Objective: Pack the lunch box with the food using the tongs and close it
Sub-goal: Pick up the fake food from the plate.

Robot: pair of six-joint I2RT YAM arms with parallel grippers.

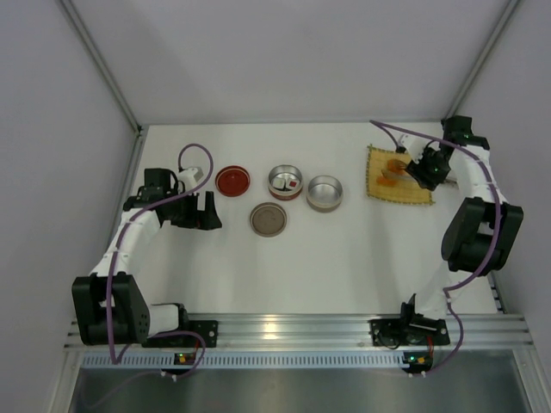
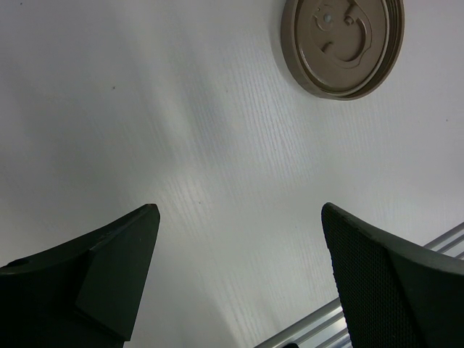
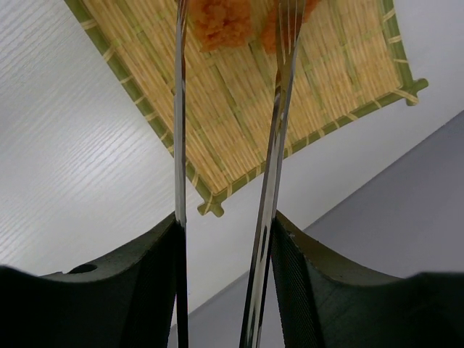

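Packing barely started: one tin [image 1: 274, 175] holds pieces, orange food [image 3: 221, 18] lies on the far-right mat [image 3: 239, 123]; right hand [image 3: 228, 239] pinches tongs [image 3: 180, 145], left hand [image 2: 239, 217] spread.

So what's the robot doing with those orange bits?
The right arm's fingers squeeze the silver tongs, whose tips reach the orange food on the yellow mat. The left arm's fingers are open, holding nothing. One tin holds a few pieces; the other tin is empty. Both are lidless.
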